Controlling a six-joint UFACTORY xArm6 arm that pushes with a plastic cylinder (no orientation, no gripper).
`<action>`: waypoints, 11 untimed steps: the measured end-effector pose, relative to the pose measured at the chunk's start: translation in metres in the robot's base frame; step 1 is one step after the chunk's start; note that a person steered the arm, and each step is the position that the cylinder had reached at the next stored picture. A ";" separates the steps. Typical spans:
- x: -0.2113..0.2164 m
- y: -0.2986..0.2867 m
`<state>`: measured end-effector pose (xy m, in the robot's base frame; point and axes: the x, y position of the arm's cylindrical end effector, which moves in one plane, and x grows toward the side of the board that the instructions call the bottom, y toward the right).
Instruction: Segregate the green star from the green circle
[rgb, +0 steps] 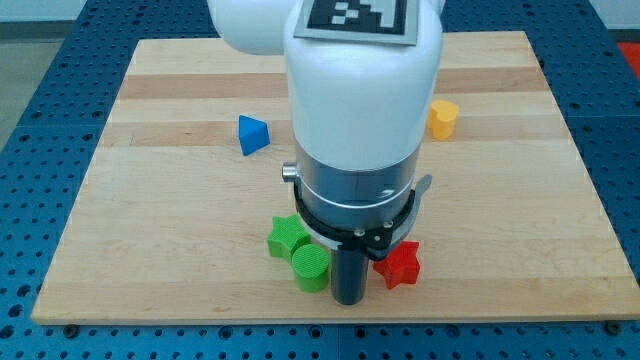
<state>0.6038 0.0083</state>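
Wooden board (150, 200): the reference surface on which I work. My arm's white housing (350, 100) hides the board's centre. My tip (346, 299): a plain rod without fingers, so nothing opens or closes; it rests near the board's bottom edge. Green star (288, 237): up-left of my tip, touching the green circle (311, 268), which sits just left of my tip. Red star (400, 264): just right of my tip. Blue block (252, 133), yellow block (443, 118): far toward the board's top.
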 end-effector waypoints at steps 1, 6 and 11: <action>-0.006 -0.031; -0.066 -0.037; -0.104 -0.155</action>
